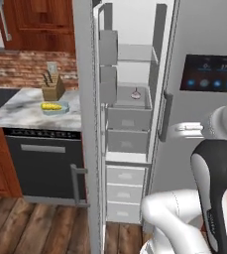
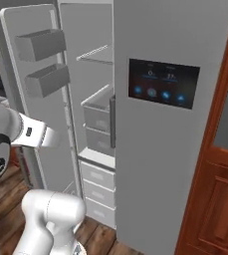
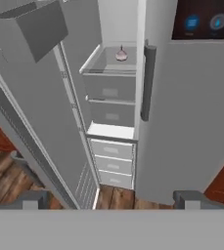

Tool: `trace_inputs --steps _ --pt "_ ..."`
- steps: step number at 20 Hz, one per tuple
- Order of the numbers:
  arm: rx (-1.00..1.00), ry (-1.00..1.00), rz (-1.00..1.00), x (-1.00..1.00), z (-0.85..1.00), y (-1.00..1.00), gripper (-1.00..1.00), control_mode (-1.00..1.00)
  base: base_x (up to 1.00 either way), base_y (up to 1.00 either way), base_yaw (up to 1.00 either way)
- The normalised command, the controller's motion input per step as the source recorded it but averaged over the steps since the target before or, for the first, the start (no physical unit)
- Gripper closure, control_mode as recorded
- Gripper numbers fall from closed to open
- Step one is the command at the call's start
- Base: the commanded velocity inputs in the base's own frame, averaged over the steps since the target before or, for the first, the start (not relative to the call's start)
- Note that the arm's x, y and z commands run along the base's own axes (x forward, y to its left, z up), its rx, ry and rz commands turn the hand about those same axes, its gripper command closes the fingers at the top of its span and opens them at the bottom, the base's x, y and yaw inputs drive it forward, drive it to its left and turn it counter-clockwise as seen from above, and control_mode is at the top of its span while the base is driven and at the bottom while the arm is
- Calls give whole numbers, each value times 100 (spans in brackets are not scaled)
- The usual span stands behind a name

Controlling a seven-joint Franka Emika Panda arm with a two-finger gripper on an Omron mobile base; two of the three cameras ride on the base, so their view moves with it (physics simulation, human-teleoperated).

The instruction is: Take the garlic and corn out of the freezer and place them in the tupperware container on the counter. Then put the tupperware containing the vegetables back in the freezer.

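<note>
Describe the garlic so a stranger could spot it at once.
Look into the open tall grey freezer compartment of the steel fridge, at the shelf above its upper grey drawers. There sits the small white rounded garlic bulb with a thin pointed stem, the lone object among plain grey surfaces.

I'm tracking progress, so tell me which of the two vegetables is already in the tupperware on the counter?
The corn: the yellow cob lies in the tupperware container beside the knife block. The garlic sits in the freezer.

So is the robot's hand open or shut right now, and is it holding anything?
Gripper: jaws open wide, holding nothing, facing the open freezer where the garlic sits.
</note>
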Motion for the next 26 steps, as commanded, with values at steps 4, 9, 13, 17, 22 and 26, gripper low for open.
trace_inputs --steps 4,9,13,17,22,26 --pt "0 0 0 0 0 0 -100 100 33 0 -20" --pt "0 0 0 0 0 0 -100 100 36 -2 -25" --pt "0 0 0 0 0 0 -100 100 64 13 -16" --pt "0 0 0 0 0 0 -100 100 66 4 -18" --pt "0 0 0 0 0 0 -100 100 35 22 -15" --pt "0 0 0 0 0 0 -100 100 0 48 -11"
